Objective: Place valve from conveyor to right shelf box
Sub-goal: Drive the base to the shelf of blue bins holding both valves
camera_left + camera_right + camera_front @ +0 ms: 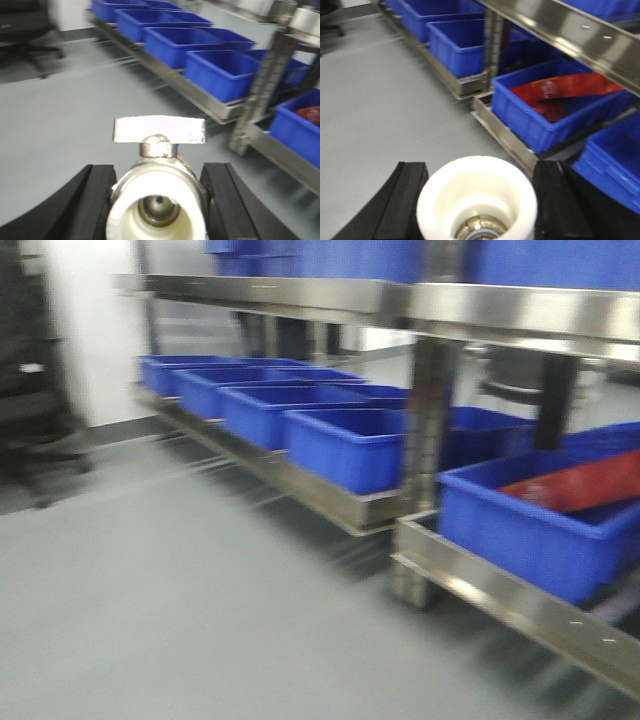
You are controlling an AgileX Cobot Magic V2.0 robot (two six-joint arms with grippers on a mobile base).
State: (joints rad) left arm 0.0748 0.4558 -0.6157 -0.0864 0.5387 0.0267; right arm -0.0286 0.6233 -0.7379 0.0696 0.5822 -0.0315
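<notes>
- Facing wide grey floor [60, 125] ahead and to the left of the left gripper [159, 200], open as far as a black chair [25, 30] far ahead on that side.
- Meeting a long low steel shelf [200, 97] ahead and to the right of this gripper, carrying a row of blue boxes [220, 75] along its front edge, with an upright steel post [260, 95] nearer on the right.
- Clamping the left valve [156, 192] between two black fingers [97, 200], closed against its body from both sides. Its white capped end is pointing back at the camera and its flat metal handle [159, 130] is standing crosswise on top.
- Clamping the right valve [470, 172] in the right gripper [479, 210] in the same way, black fingers [405, 200] sitting close on each side of the white round end, which is hiding the body behind it.
- Facing a blue box [535, 125] ahead and to the right of the right gripper, resting on the lowest shelf with a red sheet [560, 92] lying inside. A steel beam [560, 25] is overhanging it, and open floor is lying to the left.
- Pointing both grippers forward above the floor, toward the shelf; not telling the arm pose behind the wrists.
</notes>
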